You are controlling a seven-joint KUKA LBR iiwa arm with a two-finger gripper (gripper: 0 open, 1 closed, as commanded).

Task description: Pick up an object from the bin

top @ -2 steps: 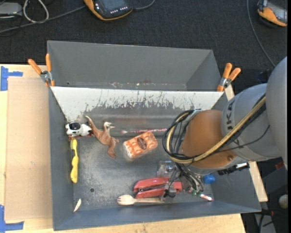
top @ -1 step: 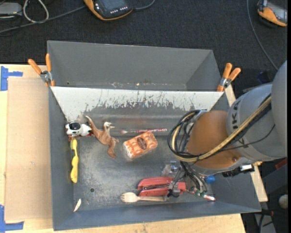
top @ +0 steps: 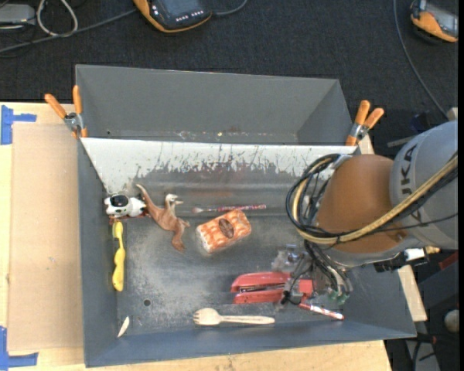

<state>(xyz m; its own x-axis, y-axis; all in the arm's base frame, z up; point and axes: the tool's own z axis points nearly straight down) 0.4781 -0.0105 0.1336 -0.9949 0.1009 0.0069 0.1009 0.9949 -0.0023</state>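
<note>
Orange wrist cover [top: 356, 203] overhangs my gripper [top: 300, 286], at the right end of the red stapler [top: 259, 286]; its long axis runs leftward. Jaw opening: cannot tell.

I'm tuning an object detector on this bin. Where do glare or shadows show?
Camera view: a pale glare band runs across the bin's back wall, hard-edged against the grey above; the floor is evenly lit around the toy dinosaur; it darkens under the gripper beside the red stapler.

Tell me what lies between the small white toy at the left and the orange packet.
In the camera view, a brown dinosaur figure lies between the white toy and the orange packet.
</note>
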